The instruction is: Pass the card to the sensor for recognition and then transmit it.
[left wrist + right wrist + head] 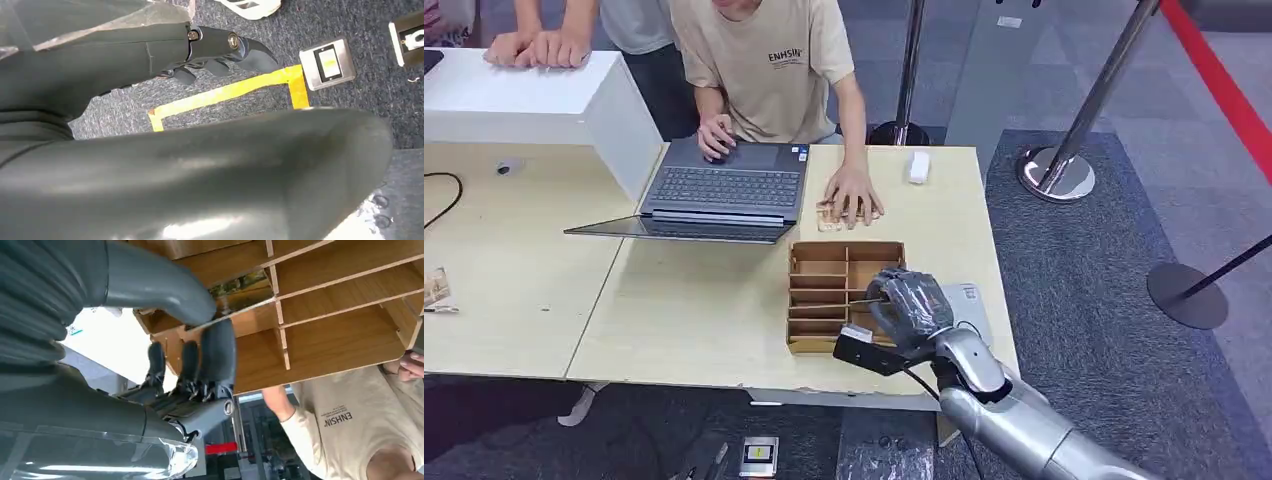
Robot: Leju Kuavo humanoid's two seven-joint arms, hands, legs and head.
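A wooden slotted box (819,290) sits near the table's front edge, and my right hand (911,308) is over its right side. In the right wrist view the thumb (165,287) and the dark fingers (217,352) close around the end of a picture card (240,287) that stands in one slot of the box (340,340); the hand pinches it. A flat white sensor pad (969,300) lies on the table just right of the hand, partly hidden by it. My left hand (215,55) hangs over the floor, holding nothing, its fingers loosely bent.
A person sits across the table with one hand (854,195) on a small card and the other on an open laptop (724,190). A small white device (918,165) lies at the far edge. Stanchion posts (1054,170) stand to the right. A white box (524,100) is at the back left.
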